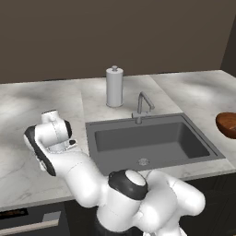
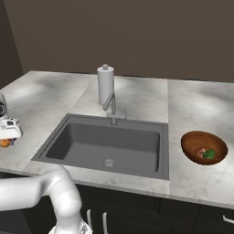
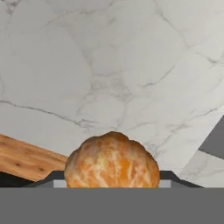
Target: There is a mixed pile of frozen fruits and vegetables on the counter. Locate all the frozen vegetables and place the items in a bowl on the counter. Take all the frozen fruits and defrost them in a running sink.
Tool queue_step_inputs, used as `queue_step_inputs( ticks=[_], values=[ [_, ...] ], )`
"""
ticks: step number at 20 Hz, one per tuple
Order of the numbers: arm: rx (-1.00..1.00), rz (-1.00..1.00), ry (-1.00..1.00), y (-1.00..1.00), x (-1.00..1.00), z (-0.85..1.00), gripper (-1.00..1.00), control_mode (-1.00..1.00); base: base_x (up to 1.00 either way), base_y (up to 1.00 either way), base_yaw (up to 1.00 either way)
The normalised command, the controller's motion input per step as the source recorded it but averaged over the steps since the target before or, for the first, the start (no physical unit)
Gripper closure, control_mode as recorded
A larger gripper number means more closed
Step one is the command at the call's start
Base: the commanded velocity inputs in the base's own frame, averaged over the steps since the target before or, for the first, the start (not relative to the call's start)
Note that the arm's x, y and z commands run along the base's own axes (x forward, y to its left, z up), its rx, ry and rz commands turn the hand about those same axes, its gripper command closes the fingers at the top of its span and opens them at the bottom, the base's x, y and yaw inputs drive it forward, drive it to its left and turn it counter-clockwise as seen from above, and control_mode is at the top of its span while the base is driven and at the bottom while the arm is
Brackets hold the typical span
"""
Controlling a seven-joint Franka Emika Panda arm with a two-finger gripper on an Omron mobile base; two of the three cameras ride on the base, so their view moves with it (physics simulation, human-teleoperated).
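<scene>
Marble-patterned counter (image 2: 137,98) wraps a dark-grey sink (image 2: 107,144) in this rendered kitchen, with a paper-towel cylinder (image 2: 105,85) standing just behind the thin silver faucet (image 2: 111,106). Left of the basin, the gripper (image 2: 6,137) is closed on the orange (image 3: 112,161), which sits between its fingertips in the hand view and peeks out beneath the hand in the right base view. No water can be seen at the faucet. On the far side of the sink, the reddish-brown bowl (image 2: 194,141) already holds the green rounded piece (image 2: 209,154) and what looks like the mushroom (image 2: 201,152) beside it; the apple cannot be made out.

The step in hand appears to be carrying the fruit to the sink. Done well, that means lifting clear of the counter first, crossing the basin's near-left rim with room to spare, and releasing low over the basin floor near the drain (image 2: 109,162) so the round fruit does not bounce or roll out. Wooden floor shows beyond the counter's front edge by the hand. Open counter to the left and the wide basin leave ample room; the faucet is the one obstacle worth skirting.
</scene>
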Motion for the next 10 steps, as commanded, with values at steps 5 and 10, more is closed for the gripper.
queue_step_inputs(
  ticks=[5,10],
  values=[
    [-0.1,-0.21,-0.03,-0.57,-0.12,0.28,1.0,-1.0,0.0,0.0,0.0],
    [-0.01,-0.28,0.01,-0.68,0.02,0.0,1.0,-1.0,0.0,0.0,0.0]
  ],
)
